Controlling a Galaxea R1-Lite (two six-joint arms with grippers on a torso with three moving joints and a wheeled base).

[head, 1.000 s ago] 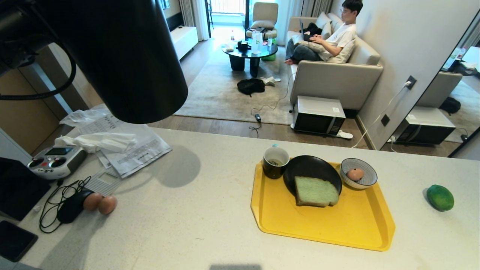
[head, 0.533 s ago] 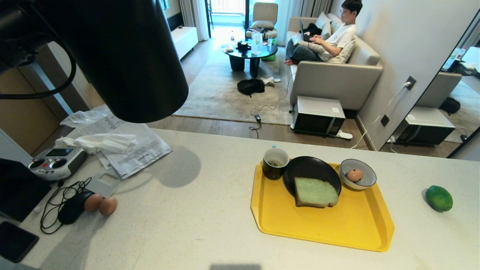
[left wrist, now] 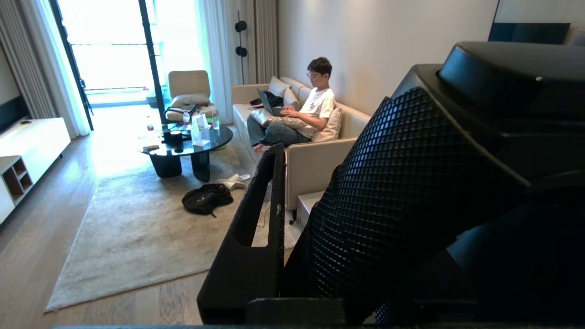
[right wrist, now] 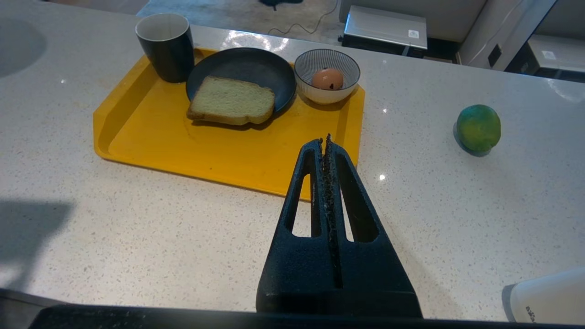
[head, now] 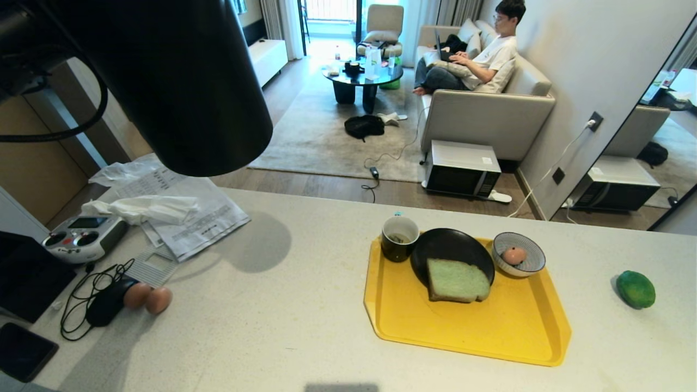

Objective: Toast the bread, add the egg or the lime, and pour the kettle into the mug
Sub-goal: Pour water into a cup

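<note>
The tall black kettle point(head: 179, 81) hangs high over the counter's left side, tilted. My left gripper point(left wrist: 315, 183) is shut on its textured handle point(left wrist: 402, 192); one finger point(left wrist: 273, 183) shows, the other is hidden behind the handle. On the yellow tray point(head: 490, 332) stand the black mug point(head: 400, 238) with a tea bag inside, a black plate point(head: 452, 247) carrying the green bread point(head: 456, 280), and a striped bowl point(head: 536, 261) holding the egg point(head: 514, 255). The lime point(head: 635, 289) lies on the counter to the tray's right. My right gripper point(right wrist: 325, 139) is shut and empty near the tray's front right corner.
Two brown eggs point(head: 148, 296), a black mouse with cables point(head: 103, 307), a remote controller point(head: 81, 238), papers point(head: 185, 212) and a phone point(head: 24, 351) crowd the counter's left end. Beyond the counter a person point(head: 479, 49) sits on a sofa, and a microwave point(head: 462, 167) stands on the floor.
The whole head view has shifted slightly, so the tray and lime sit a little lower and to the left. The kettle stays held in the same place; the right gripper has not moved.
</note>
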